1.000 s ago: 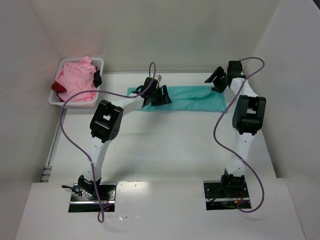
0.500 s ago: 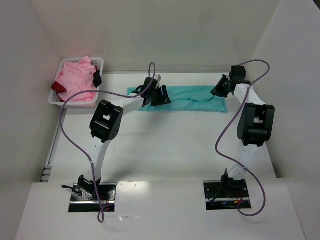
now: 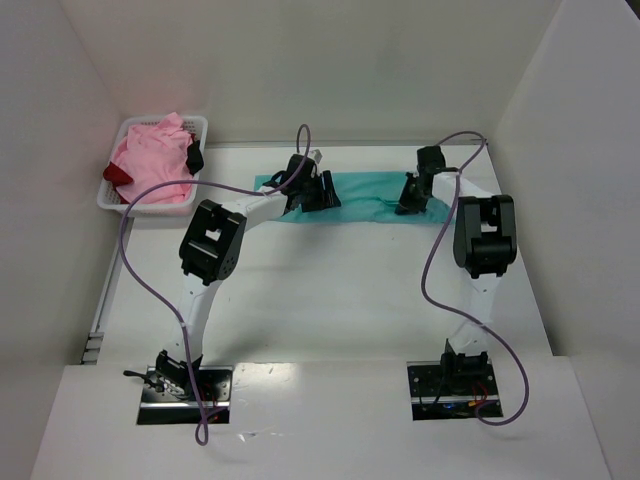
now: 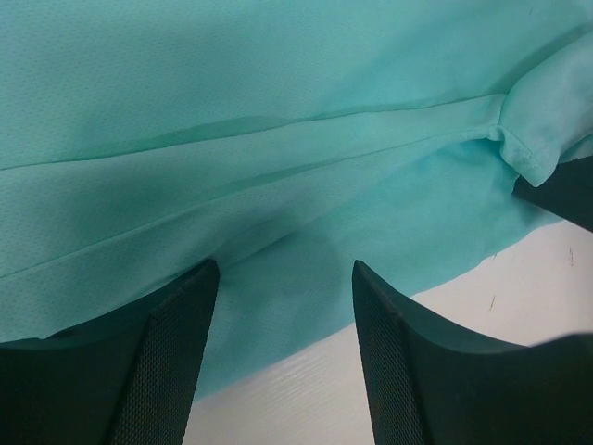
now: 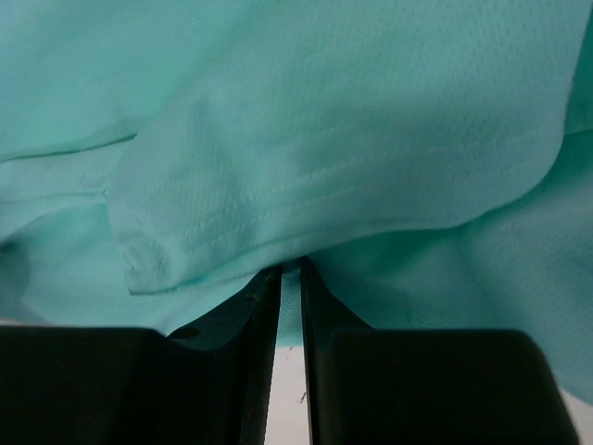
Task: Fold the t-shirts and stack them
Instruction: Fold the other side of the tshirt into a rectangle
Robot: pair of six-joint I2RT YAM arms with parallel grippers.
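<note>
Teal t-shirt is the one in play. It lies beyond the bare middle of the surface, stretched out as a long band from left to right.

Right pincer first: on my wrist view the two fingers stand almost together with a fold of the hem lying loose just past their tips. I call that shut but empty at the teal t-shirt, near its right end.

Left pincer sits over the left part of the band. Its fingers are spread wide and released, with cloth lying between them and nothing gripped.

The fabric looks like a thin, light knit, all softness and no stiffness. I expect it to sag, drag and crumple rather than hold a line. My judgement is to take it on a seam or a doubled edge, close to a corner, catching every layer. If I pinch only the top layer, the fold probably opens as I lift.

Farther back on the left, the white basket holds the pink t-shirt in a heap. The dark red t-shirt peeks out at its left side, and neither one is folded yet.
</note>
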